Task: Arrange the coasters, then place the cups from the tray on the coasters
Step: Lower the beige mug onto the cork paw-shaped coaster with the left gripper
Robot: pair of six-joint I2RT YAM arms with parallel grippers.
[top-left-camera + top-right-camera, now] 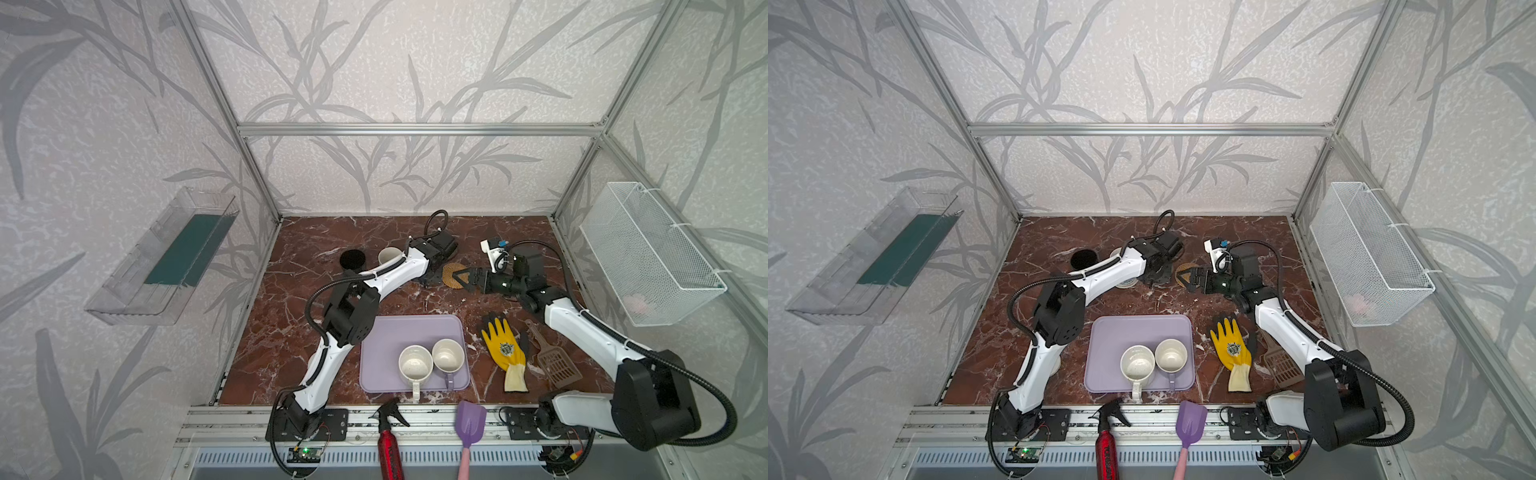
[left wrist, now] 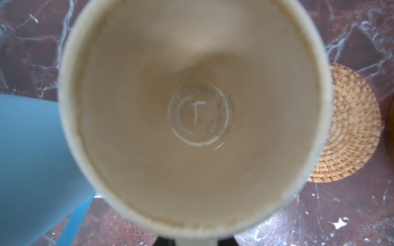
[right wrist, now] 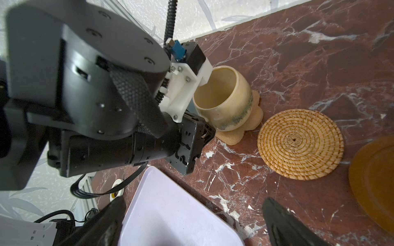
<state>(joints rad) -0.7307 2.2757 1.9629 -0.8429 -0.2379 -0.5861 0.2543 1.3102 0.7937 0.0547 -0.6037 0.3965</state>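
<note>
The rounded beige cup (image 3: 226,100) stands on the tan flower-shaped coaster (image 3: 254,119). My left gripper (image 2: 196,242) is shut on its handle, and the cup's inside (image 2: 191,110) fills the left wrist view. The golden rattan coaster (image 1: 451,274) lies bare right beside it, and an amber disc (image 3: 375,181) lies further on. My right gripper (image 1: 461,276) hangs open over the rattan coaster, holding nothing. The black cup (image 1: 352,259) and the light blue cup (image 1: 388,254) stand at the back left. On the lavender tray (image 1: 374,332) stand the white speckled cup (image 1: 415,365) and the lavender-grey cup (image 1: 448,355).
A yellow glove (image 1: 503,345) and a brown scoop (image 1: 555,361) lie right of the tray. A red spray bottle (image 1: 388,440) and a purple scoop (image 1: 469,419) rest on the front rail. A wire basket (image 1: 648,253) hangs on the right wall.
</note>
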